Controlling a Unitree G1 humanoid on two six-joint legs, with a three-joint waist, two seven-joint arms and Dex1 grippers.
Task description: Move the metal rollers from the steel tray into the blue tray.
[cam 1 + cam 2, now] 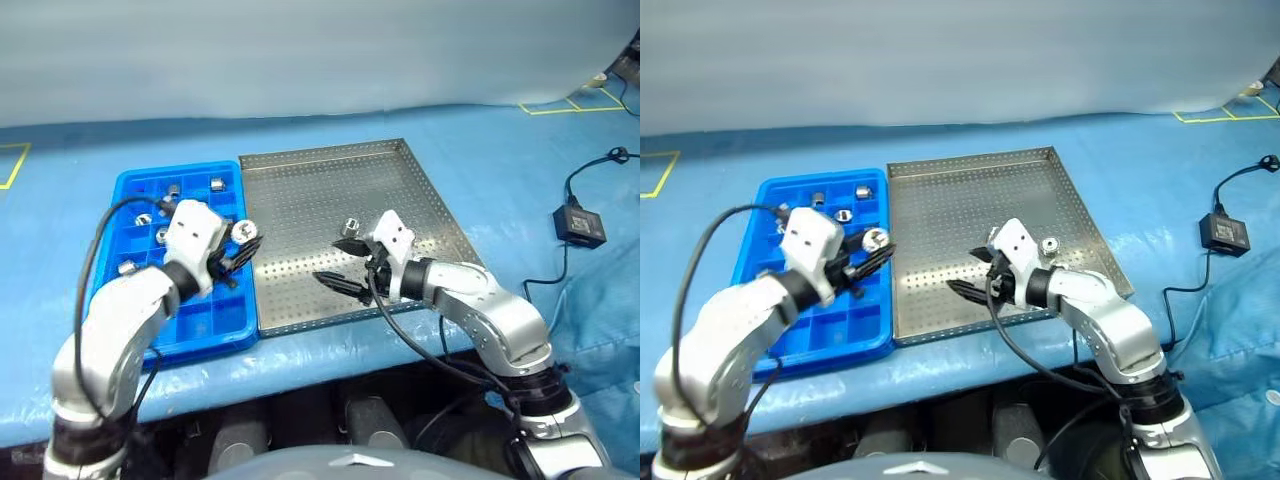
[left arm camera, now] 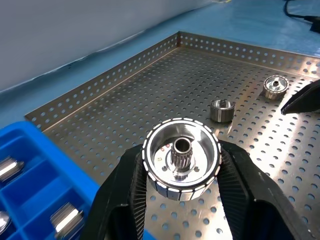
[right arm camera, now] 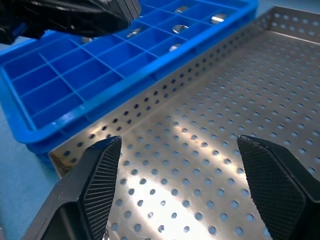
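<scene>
Rollers [image 2: 223, 110] number two on our steel tray [image 1: 300, 190]; others fill the blue tray's [image 1: 215, 325] far compartments. Our left gripper [image 2: 181, 167] clamps one roller [image 2: 181, 159] over the trays' shared edge; our right gripper [image 3: 180, 175] gapes empty.

Left hand [image 2: 182, 200] is clamped on a metal roller [image 2: 181, 158]; right hand [image 3: 177, 192] is spread wide, empty, both arms bent inward.

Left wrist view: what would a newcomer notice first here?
A shiny metal roller clamped between the left tool's black fingers, held above the near-left part of the steel tray. Two more rollers lie on the perforated floor beyond it. To the left sits the blue tray, several compartments already filled, while the right tool hangs wide open over the steel tray.
</scene>
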